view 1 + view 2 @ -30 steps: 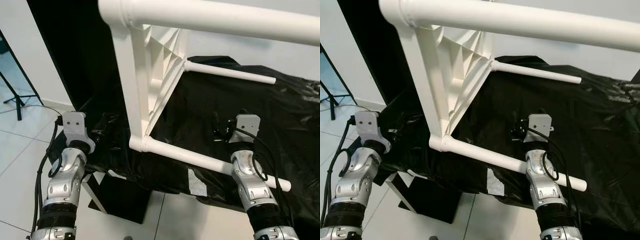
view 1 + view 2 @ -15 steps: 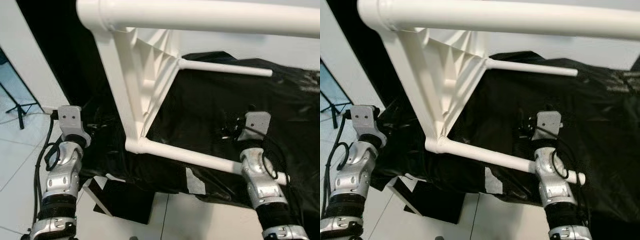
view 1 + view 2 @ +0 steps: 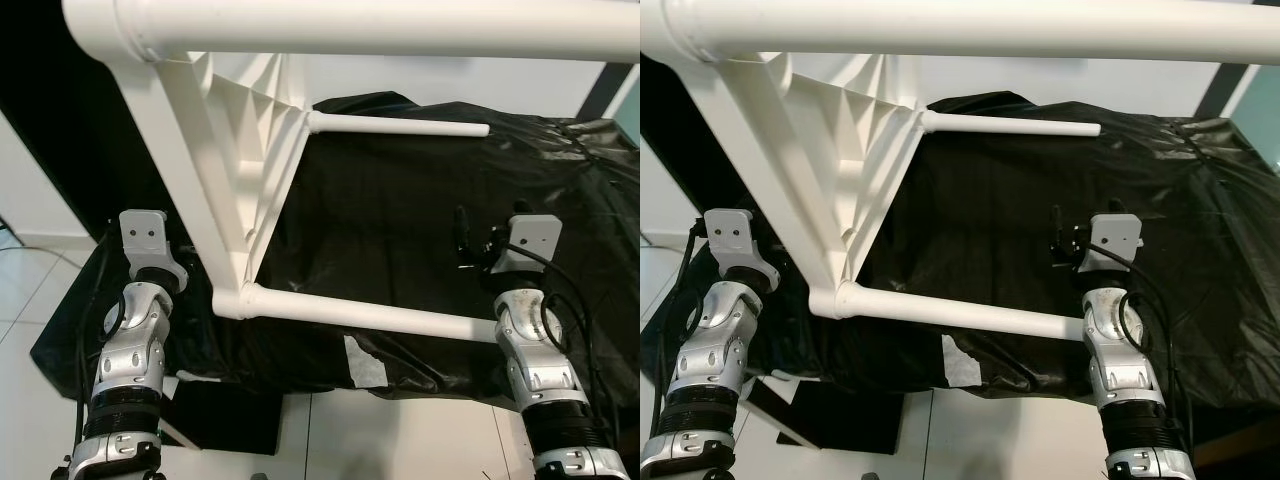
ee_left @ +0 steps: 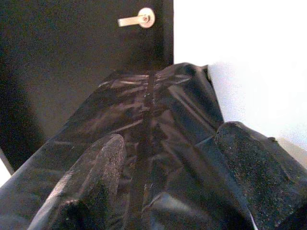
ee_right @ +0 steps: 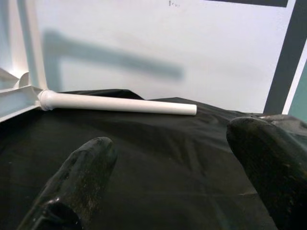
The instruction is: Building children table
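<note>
children table on its side, both hands open and clear of it

the white children table (image 3: pixel 240 170) is the largest item in view. it lies tipped on its side on the surface (image 3: pixel 400 230), which is draped in black sheeting. its ribbed underside faces right and its legs run out horizontally. the uppermost leg (image 3: pixel 400 25) passes close under the camera. the near lower leg (image 3: pixel 360 315) runs along the front edge of the surface. the far leg (image 3: pixel 400 127) lies toward the wall.

the left hand (image 4: pixel 168 163) is held over the left end of the sheeting, beside the table's corner post, fingers (image 4: pixel 96 167) spread apart and holding nothing. the right hand (image 5: pixel 177 163) is held over the sheeting on the right, just behind the tip of the near lower leg, fingers (image 5: pixel 86 167) spread and empty. the far leg lies well ahead of it, across bare sheeting.

procedure, as judged: all visible legs appear seated, so the step in hand is likely gripping the table to reposition it. close each hand on a round leg near its socket, not on the thin ribs. move both hands together so the table does not twist. the loose sheeting may slip or catch under the legs.
</note>
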Controlling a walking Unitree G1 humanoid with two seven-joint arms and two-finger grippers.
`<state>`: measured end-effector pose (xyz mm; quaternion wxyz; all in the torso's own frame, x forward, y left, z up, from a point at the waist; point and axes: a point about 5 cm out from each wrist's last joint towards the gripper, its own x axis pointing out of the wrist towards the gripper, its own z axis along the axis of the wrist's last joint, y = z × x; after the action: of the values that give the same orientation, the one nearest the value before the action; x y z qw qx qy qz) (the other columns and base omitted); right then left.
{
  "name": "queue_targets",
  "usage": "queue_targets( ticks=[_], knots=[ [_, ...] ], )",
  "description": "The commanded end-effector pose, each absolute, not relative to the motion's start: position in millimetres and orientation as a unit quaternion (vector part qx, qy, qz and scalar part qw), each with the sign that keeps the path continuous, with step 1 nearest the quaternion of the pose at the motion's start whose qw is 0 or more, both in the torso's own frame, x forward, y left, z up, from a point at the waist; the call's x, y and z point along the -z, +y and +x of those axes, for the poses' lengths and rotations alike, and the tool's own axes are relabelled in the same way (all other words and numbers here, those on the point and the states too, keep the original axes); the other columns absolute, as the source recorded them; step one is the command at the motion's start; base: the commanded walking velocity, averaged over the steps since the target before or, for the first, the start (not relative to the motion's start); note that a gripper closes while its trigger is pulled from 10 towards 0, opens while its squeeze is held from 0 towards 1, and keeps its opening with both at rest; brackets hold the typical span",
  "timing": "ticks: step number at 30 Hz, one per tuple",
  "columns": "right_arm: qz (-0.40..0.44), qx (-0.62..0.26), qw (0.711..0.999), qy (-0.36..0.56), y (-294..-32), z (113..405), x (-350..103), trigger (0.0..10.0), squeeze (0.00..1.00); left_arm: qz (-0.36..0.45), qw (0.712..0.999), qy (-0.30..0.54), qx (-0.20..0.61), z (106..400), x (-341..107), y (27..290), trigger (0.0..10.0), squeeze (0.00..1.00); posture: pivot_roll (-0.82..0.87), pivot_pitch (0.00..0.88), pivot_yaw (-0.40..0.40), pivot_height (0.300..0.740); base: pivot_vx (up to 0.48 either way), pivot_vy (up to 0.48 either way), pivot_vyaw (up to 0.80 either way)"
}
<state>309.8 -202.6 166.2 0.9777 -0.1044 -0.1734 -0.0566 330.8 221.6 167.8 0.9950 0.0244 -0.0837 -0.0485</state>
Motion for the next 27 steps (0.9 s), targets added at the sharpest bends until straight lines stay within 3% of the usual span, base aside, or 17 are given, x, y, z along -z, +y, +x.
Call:
queue_targets(
  ticks=[1, 9, 17, 19, 27],
  knots=[
    [-0.096, 0.043, 0.978, -0.177, -199, 313, -169, 10.0, 0.0, 0.023, 0.994, -0.095, -0.046, 329, -171, 233, 10.0, 0.0, 0.05, 0.0, -0.01, 0.74, 0.0, 0.0, 0.0],
    [-0.085, 0.027, 0.981, -0.175, -198, 311, -169, 10.0, 0.0, 0.027, 0.996, -0.09, -0.011, 325, -166, 234, 10.0, 0.0, 0.04, 0.0, -0.015, 0.74, 0.0, 0.0, 0.0],
    [-0.092, 0.031, 0.981, -0.17, -204, 307, -167, 10.0, 0.0, 0.047, 0.995, -0.082, -0.018, 320, -165, 253, 10.0, 0.0, 0.04, 0.0, -0.016, 0.74, 0.0, 0.0, 0.0],
    [-0.092, 0.042, 0.981, -0.168, -210, 305, -166, 10.0, 0.0, 0.041, 0.994, -0.074, -0.07, 318, -166, 281, 10.0, 0.0, 0.03, 0.0, -0.013, 0.74, 0.0, 0.0, 0.0],
    [-0.096, 0.069, 0.98, -0.161, -221, 302, -165, 10.0, 0.0, 0.041, 0.983, -0.062, -0.166, 306, -165, 334, 10.0, 0.0, 0.03, 0.0, -0.008, 0.74, 0.0, 0.0, 0.0]
  ],
)
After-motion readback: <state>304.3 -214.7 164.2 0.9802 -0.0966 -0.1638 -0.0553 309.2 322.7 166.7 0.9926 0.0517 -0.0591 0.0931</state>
